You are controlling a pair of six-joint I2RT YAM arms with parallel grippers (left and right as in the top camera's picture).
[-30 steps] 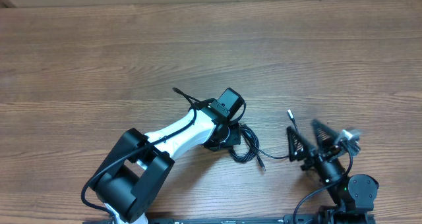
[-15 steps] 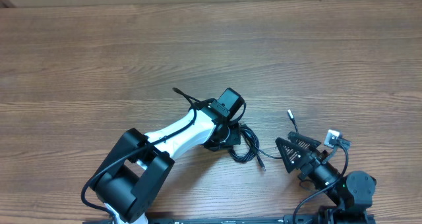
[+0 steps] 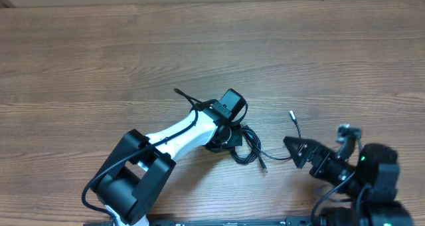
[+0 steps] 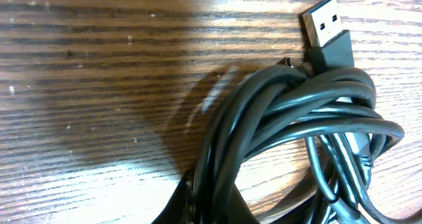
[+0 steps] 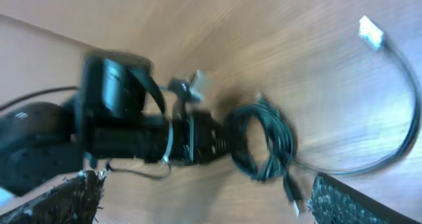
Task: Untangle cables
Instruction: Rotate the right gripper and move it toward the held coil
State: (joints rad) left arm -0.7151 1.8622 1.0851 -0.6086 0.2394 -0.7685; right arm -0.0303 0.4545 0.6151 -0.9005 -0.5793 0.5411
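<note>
Left gripper (image 3: 228, 138) clenched on strands of the coiled cables (image 4: 297, 112). The bundle sits just ahead of its tips, USB plug (image 4: 326, 26) at the far side. Right gripper (image 3: 297, 151) spread wide, empty. A loose cord (image 3: 275, 158) runs from the coil toward it, silvery tip (image 5: 370, 29) beyond its fingers.

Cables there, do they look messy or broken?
Messy, yes: the cables are coiled in a tangled bundle pinched by the left hand, with one strand trailing right to a silvery plug. Nothing looks broken.
</note>
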